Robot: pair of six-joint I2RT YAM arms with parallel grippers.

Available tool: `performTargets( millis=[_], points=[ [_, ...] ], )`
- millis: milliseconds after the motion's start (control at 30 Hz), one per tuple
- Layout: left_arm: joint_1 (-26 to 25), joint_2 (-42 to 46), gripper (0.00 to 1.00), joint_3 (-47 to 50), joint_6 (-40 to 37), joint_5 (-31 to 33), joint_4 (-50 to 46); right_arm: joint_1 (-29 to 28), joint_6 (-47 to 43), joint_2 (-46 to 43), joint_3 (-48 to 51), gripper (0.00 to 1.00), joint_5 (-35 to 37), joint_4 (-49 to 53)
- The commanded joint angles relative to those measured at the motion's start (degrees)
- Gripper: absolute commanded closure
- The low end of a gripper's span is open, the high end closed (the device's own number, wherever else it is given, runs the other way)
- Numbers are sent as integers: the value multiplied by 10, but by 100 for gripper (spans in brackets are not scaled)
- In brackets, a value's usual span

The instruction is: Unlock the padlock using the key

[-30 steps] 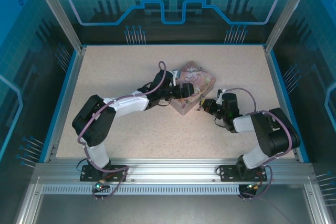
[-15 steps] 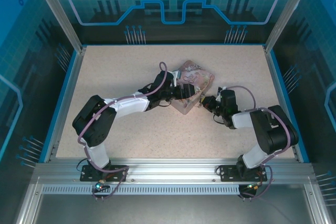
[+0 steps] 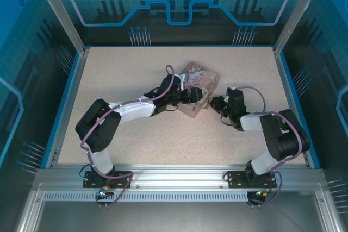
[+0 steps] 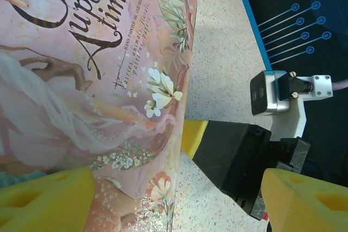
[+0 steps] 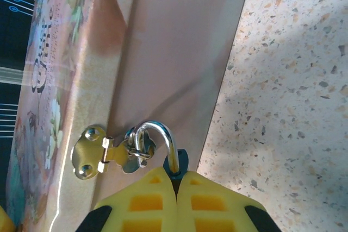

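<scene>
A speckled beige tabletop (image 3: 119, 74), bordered in blue, is enclosed by an aluminium frame (image 3: 174, 176) and blue-lit panels.

The right gripper (image 5: 175, 177) is seen with its yellow fingers pressed together, no gap being left between the tips. The tips are set against the padlock (image 5: 180, 162), a sliver of whose blue-teal body is seen just above them. Whether anything is pinched between the fingers cannot be told. The silvery shackle is arched away from that body and threaded through the ring of a brass-coloured hasp (image 5: 89, 156). The hasp is fixed to the side wall of the pink box (image 5: 163, 52). The padlock is thus hung on the side of the box turned toward the right arm, close to the tabletop.

The left gripper (image 4: 176, 180) is held spread wide across a corner of the box. One yellow finger (image 4: 49, 199) is placed over the illustrated lid; whether the lid is touched cannot be told. The other finger (image 4: 304, 199) is kept well apart from the box's edge.

From above, the box is found near the middle of the tabletop, slightly toward the far and right edges and turned at an angle to them. It is flanked by the left gripper on its near-left side and the right gripper on its near-right side.
</scene>
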State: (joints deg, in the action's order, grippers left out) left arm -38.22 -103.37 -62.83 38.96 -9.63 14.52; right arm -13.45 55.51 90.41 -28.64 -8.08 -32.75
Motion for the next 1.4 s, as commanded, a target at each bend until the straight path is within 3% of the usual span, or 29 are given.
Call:
performTargets(
  millis=[0, 500, 800, 967, 1100, 1233, 1367],
  points=[
    [-8, -39, 18, 32, 11, 7, -112, 20, 7, -15, -24, 99, 50, 17],
    [-9, -46, 18, 36, 18, 6, -100, 23, 12, 2, -62, 99, 67, 53],
    [-5, 33, 11, 3, -21, 15, -152, 40, -105, -142, -40, 97, 101, 191],
    [27, 102, 5, -25, -41, 1, -181, 54, -232, -241, -67, 96, 1, 343],
    [62, 176, 1, -16, -56, 7, -203, 57, -299, -311, -90, 95, -122, 460],
    [102, 256, 1, 38, -45, 9, -197, 48, -294, -359, -79, 95, -223, 513],
    [137, 333, 1, 98, -38, 21, -212, 20, -235, -384, -23, 95, -286, 482]
  ],
)
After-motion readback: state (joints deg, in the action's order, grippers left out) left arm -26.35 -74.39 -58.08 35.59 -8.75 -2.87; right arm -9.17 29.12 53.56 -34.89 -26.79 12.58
